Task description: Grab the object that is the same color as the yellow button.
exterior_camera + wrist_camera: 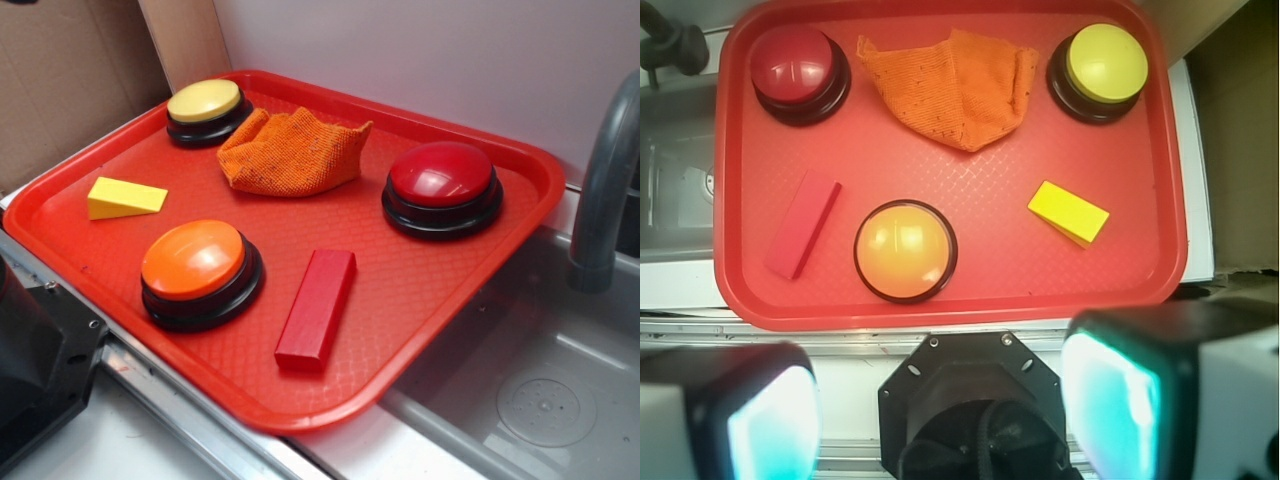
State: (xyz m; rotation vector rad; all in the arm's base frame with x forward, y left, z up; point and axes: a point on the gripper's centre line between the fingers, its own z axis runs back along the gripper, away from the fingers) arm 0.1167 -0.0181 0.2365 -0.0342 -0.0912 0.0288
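Gripper [940, 400]: nearest the wrist camera, two blurred fingers [1120, 400] fill the lower corners of that view; they stand wide apart with nothing between them, hanging above the counter edge just short of the tray.
Robot base [975, 410]: black mount with bolts, seen between the fingers in the wrist view; a dark part of the robot also shows at the lower left of the exterior view.
Tray [450, 300]: red, textured, rectangular with rounded corners, lying on a counter beside a grey sink [540, 400].
Yellow wedge [125, 197]: the task's object, lying flat on the tray near one short edge, between the yellow button and the orange button, touching neither; free of the gripper and well apart from it.
Yellow button [205, 102]: pale-yellow dome on a black base, in a tray corner, just beside the cloth.
Orange cloth [290, 152]: crumpled, between the yellow button and the red button, along the tray's far edge in the wrist view.
Red button [440, 175]: red dome on a black base, in the corner nearest the sink.
Orange button [195, 262]: orange dome on a black base, near the tray's edge closest to the gripper.
Red block [317, 308]: long, rectangular, lying flat beside the orange button, apart from it.
Faucet [605, 190]: grey curved pipe rising over the sink.
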